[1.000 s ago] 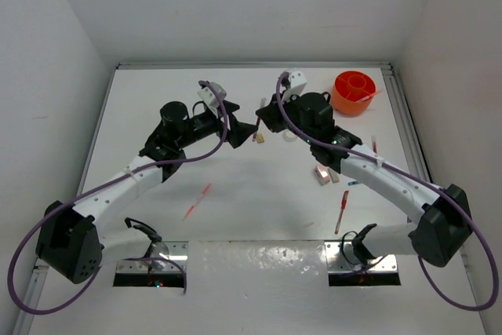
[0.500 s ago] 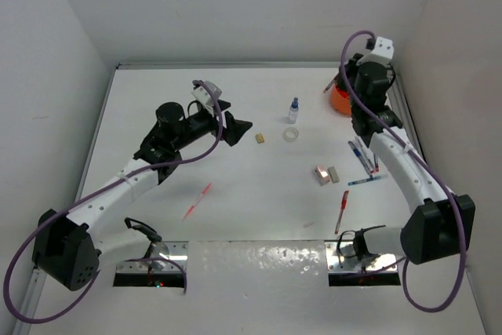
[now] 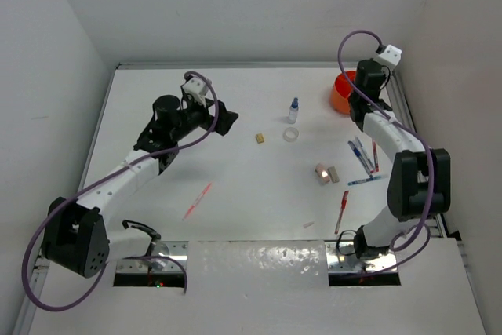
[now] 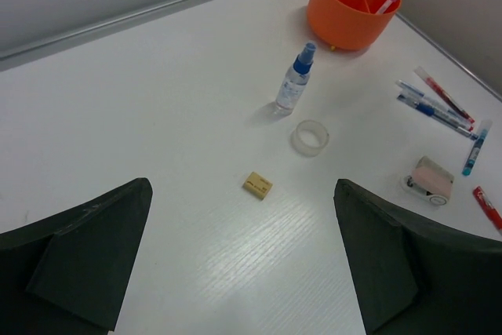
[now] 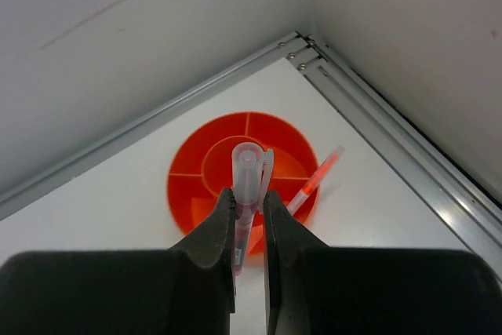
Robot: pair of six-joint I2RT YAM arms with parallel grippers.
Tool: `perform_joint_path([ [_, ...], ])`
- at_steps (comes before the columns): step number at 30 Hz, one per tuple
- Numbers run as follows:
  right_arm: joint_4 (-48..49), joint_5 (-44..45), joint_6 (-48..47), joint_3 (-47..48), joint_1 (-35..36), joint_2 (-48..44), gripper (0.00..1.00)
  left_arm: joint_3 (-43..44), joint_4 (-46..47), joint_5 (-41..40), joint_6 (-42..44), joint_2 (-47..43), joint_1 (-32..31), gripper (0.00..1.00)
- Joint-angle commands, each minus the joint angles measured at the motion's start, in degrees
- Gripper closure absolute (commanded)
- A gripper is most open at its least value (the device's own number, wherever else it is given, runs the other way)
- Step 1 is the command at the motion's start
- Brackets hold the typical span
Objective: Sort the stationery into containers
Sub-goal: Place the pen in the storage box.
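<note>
Where right claw (image 5: 249, 196) pinches pen (image 5: 246, 169) — tub (image 5: 185, 192) sits below.

A flat white surface (image 3: 235, 170) with a faint wood grain fills the middle of the room, boxed in by plain white panels: a back wall (image 3: 235, 5), a left wall (image 3: 47, 115) and a right wall (image 3: 463, 76). A pale metal rail (image 3: 251, 65) runs along the foot of the walls, joined at the far right corner with small screws (image 5: 294, 54). Light is even and soft, with a glossy glare along the near edge.
</note>
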Motion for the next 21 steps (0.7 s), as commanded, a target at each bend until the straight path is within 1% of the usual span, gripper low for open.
perform_joint_path([
  [1, 6.0, 2.7, 1.2, 2.8, -1.7, 1.9, 1.00, 3.9, 1.9, -0.5, -0.5, 2.5, 1.6, 0.01],
  [9, 8.3, 2.0, 2.1, 4.3, -3.3, 7.4, 1.00, 8.6, 2.6, 0.7, -0.3, 9.1, 2.2, 0.01],
  [10, 8.4, 2.1, 1.8, 4.4, -5.0, 7.8, 1.00, 9.7, 2.6, 0.7, -0.1, 9.8, 2.3, 0.01],
  [14, 15.4, 0.9, 0.5, 1.8, -5.1, 9.5, 1.00, 11.6, 2.7, 0.5, 0.7, 11.9, 2.5, 0.01],
  [18, 13.5, 1.6, 1.8, 2.2, -5.2, 11.2, 1.00, 13.2, 2.6, 0.4, 1.1, 13.8, 2.5, 0.01],
  [21, 14.8, 1.3, 2.6, 0.5, -5.3, 12.2, 1.00, 14.2, 2.7, 0.4, 1.3, 14.7, 2.6, 0.01],
])
